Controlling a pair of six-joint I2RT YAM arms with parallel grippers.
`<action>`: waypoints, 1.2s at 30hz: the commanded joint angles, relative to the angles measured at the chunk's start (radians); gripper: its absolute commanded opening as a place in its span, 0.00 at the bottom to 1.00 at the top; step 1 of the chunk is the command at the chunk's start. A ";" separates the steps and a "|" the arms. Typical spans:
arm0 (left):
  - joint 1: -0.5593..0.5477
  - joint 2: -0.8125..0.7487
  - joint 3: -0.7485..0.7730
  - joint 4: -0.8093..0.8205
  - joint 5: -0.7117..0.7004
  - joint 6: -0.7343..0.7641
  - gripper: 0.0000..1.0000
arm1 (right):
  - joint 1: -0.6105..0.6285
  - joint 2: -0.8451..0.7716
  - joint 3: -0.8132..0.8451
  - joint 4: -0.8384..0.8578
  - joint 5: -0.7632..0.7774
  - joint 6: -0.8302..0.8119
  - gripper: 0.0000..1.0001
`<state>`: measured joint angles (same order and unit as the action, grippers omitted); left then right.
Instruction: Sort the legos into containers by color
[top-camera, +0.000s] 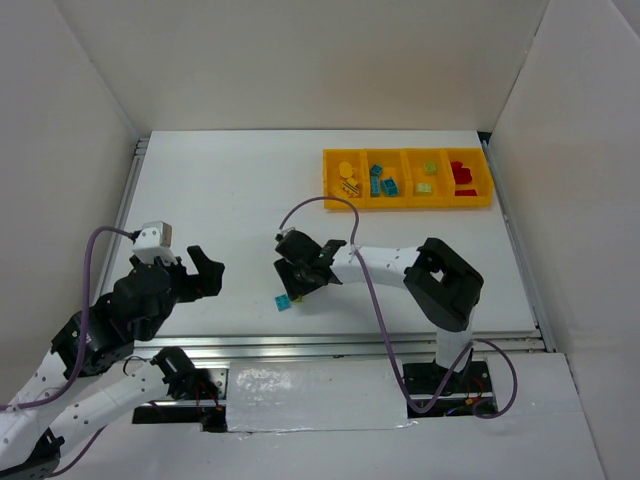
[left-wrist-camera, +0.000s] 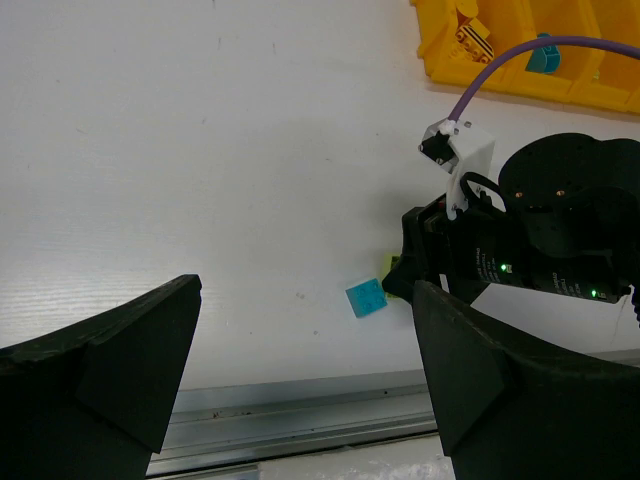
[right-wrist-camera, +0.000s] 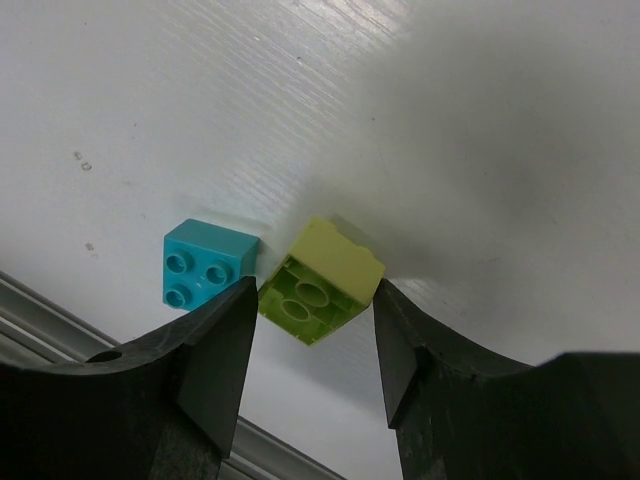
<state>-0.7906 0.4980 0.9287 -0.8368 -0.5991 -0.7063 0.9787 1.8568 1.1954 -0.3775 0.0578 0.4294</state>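
My right gripper (right-wrist-camera: 315, 335) is part open around a light green brick (right-wrist-camera: 325, 280), which is tilted with its hollow underside showing, on the table. A blue brick (right-wrist-camera: 205, 263) lies studs-up right beside it on the left, outside the fingers. From above, the right gripper (top-camera: 300, 280) points down near the front edge with the blue brick (top-camera: 284, 301) at its tip. My left gripper (top-camera: 205, 270) hangs open and empty to the left; its view shows the blue brick (left-wrist-camera: 367, 298) ahead. The yellow tray (top-camera: 407, 205) at the back right holds yellow, blue, green and red bricks, one colour per compartment.
A metal rail (left-wrist-camera: 300, 415) runs along the table's front edge, close in front of the two bricks. White walls enclose the table on three sides. A purple cable (top-camera: 345, 235) arcs over the right arm.
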 joint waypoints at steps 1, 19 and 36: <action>-0.002 0.004 -0.002 0.039 -0.001 0.025 1.00 | -0.005 0.002 0.046 -0.014 0.033 0.026 0.57; -0.001 -0.003 -0.002 0.041 0.002 0.027 0.99 | -0.002 -0.011 0.067 -0.086 0.111 0.109 0.69; -0.001 -0.009 -0.004 0.041 0.004 0.027 0.99 | 0.000 0.070 0.132 -0.112 0.132 0.112 0.58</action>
<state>-0.7906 0.4976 0.9283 -0.8368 -0.5968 -0.7059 0.9787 1.9022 1.2903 -0.4774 0.1673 0.5343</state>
